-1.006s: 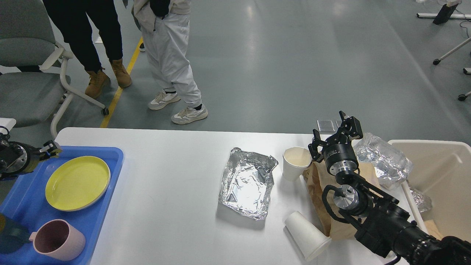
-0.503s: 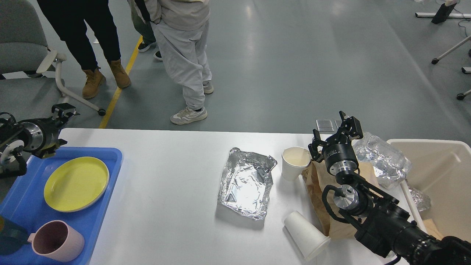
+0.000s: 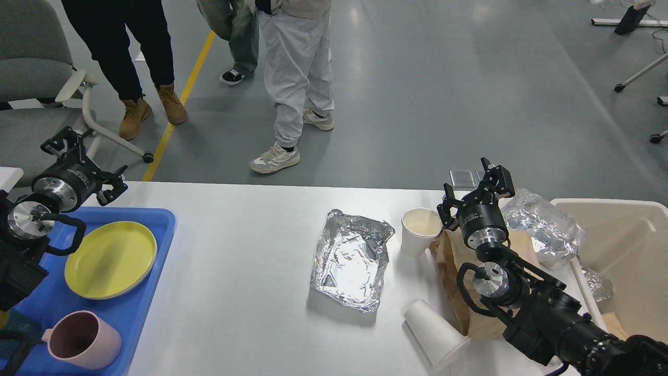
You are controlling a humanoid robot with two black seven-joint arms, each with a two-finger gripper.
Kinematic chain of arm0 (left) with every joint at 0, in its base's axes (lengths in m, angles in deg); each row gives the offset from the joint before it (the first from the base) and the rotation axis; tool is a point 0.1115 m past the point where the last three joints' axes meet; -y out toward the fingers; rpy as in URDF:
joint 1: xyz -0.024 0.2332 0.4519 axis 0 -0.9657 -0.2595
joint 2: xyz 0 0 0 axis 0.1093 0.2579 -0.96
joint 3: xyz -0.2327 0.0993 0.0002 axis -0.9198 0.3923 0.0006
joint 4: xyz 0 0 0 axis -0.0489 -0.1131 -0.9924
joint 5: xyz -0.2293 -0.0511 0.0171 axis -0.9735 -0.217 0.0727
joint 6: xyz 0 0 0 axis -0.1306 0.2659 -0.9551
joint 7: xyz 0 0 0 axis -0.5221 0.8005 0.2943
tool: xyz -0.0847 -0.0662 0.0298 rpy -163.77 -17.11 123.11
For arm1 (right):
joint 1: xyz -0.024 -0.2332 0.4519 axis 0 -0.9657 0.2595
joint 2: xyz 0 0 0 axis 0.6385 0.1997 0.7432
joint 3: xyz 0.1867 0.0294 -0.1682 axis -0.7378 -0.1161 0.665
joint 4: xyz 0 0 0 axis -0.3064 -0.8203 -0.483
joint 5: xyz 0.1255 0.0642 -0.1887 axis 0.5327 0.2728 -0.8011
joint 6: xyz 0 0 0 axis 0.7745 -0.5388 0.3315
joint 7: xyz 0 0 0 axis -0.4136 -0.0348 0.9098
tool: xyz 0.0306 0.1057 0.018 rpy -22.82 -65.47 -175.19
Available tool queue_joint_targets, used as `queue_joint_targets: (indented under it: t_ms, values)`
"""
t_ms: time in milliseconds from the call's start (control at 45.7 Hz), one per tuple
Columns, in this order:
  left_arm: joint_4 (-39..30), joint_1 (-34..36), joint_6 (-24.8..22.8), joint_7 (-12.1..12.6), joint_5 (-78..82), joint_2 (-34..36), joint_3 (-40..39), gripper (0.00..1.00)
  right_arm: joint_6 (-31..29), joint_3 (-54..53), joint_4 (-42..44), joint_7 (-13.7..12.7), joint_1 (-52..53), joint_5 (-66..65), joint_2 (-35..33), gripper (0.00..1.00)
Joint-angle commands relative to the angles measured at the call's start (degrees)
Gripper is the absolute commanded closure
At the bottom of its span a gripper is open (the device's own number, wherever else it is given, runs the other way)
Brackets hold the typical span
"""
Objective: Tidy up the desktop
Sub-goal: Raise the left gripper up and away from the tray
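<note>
One wide white desktop (image 3: pixel 245 292), matte, rounded corners

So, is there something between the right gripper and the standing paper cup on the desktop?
Nothing visible. The right gripper hovers open just right of the upright paper cup, with no object in the gap. The brown paper bag lies under the arm, and the tipped cup lies nearer on the desktop, out of the path.

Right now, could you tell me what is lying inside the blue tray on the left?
The blue tray holds a yellow plate and a pink mug, upright and seemingly empty. The left arm partly covers the tray's near-left part, where a dark teal mug still shows.
</note>
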Motion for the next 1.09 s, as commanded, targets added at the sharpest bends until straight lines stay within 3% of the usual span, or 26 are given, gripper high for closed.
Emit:
queue_joint_targets:
  t_ms: [0,284,809,897,1072]
  values:
    - [0.0,-0.3,-0.2,0.0,-0.4,-1.5,-8.8,0.04,0.0,0.0,-0.1,0.0,0.0,0.0,0.0,0.0]
    - [-0.3,0.4,-0.5,-0.1,-7.9,-1.7,-14.7,0.04,0.0,0.0,-0.1,0.0,0.0,0.0,0.0,0.0]
    - [-0.6,0.6,-1.4,-0.1,-7.6,-2.9,-13.2,0.04,0.0,0.0,-0.1,0.0,0.0,0.0,0.0,0.0]
    - [-0.7,0.2,-3.9,-0.1,-7.6,-3.2,-13.2,0.04,0.0,0.0,0.0,0.0,0.0,0.0,0.0,0.0]
    - [-0.6,-1.3,-14.1,-0.1,-7.6,-3.8,-13.2,0.04,0.0,0.0,0.0,0.0,0.0,0.1,0.0,0.0]
